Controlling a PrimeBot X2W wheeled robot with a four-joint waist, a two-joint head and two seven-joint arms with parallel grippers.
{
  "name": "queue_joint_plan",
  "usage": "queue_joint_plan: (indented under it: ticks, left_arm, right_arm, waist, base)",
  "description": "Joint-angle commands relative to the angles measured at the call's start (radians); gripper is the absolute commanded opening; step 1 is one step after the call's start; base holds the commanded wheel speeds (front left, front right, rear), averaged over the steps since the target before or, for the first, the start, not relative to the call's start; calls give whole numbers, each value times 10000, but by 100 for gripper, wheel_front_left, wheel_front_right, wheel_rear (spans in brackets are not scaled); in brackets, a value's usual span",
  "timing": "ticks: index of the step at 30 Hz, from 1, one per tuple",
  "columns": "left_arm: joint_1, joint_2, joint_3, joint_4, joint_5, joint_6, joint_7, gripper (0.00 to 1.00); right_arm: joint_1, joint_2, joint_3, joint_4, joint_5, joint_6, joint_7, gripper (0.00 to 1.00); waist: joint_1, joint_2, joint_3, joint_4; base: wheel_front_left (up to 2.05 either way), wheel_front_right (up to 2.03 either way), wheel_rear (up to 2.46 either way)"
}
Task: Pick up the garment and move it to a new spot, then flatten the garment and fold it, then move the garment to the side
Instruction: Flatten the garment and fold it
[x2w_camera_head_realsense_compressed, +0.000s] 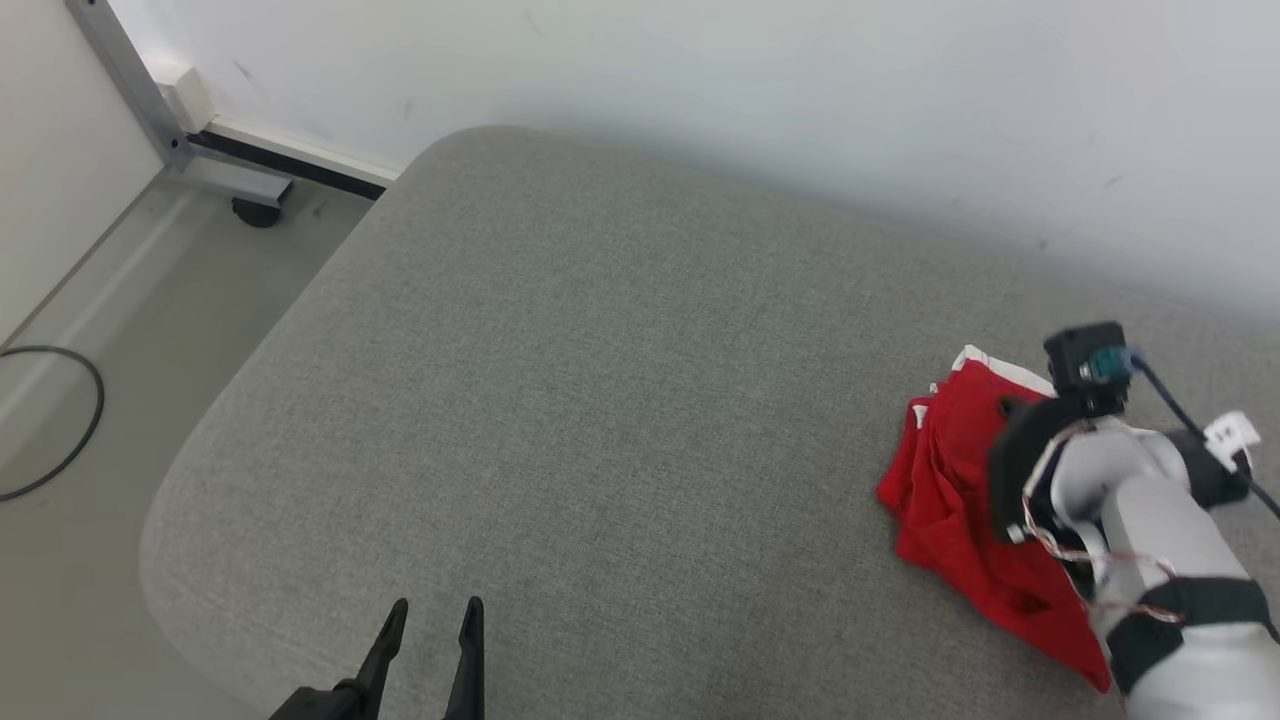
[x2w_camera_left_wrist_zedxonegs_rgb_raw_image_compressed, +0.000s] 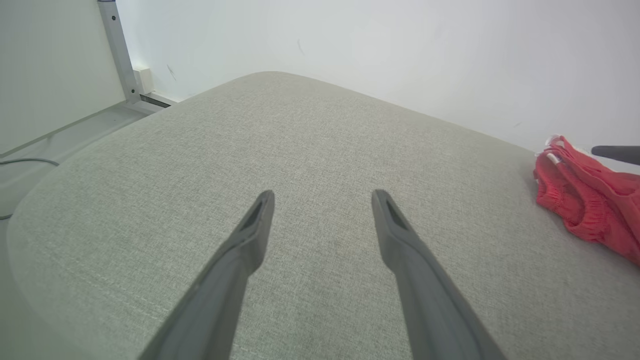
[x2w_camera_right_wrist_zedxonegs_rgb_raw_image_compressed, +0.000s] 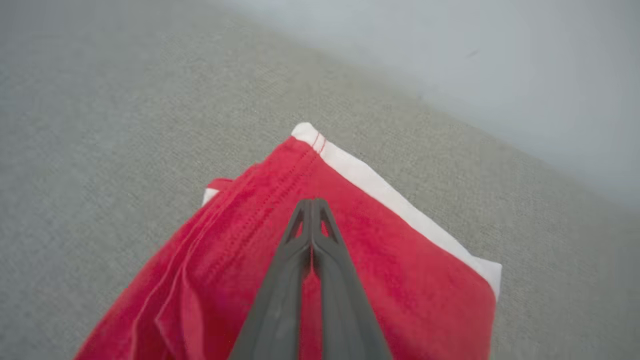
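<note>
The right hand (x2w_camera_right_wrist_zedxonegs_rgb_raw_image_compressed: 312, 204), fingers pressed together, sits over the red garment (x2w_camera_right_wrist_zedxonegs_rgb_raw_image_compressed: 410, 270). The left hand (x2w_camera_left_wrist_zedxonegs_rgb_raw_image_compressed: 322, 196), fingers spread, hangs over the grey cushion (x2w_camera_left_wrist_zedxonegs_rgb_raw_image_compressed: 300, 125), garment well to its right

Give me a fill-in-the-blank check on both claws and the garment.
The left claw is ____ above the grey cushion. The right claw is ____, its tips over the red shorts. The shorts' edge trim is ____.
Missing words: open; shut; white.

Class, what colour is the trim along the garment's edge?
White trim; clearest in the right wrist view.
</note>
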Motion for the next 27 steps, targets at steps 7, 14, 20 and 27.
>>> queue_joint_plan:
  ticks: [7,14,20,27]
  left_arm:
    - [309,117,45,-183,-179,84,-50,100]
    - [199,112,-10,-196,-179,77,-16,100]
    - [169,138,-68,-160,-200,97,18,100]
    - [299,212,-72,-147,-251,120,35,100]
  right_arm:
    - [1326,-293,848,-429,252,-19,-297,0]
    - [1835,253,1992,-1128,726,-19,-289,0]
    - [2360,535,3188,-2121,1173,-19,66,0]
    - [3291,648,3932,-3400,1833,-21,477,0]
  waist:
    - [1,0,-183,-444]
    - [1,0,-187,-708]
    - [1,0,-276,-801]
    - [1,0,-580,-834]
  base:
    - [0,0,0]
    - [0,0,0]
    - [0,0,0]
    - [0,0,0]
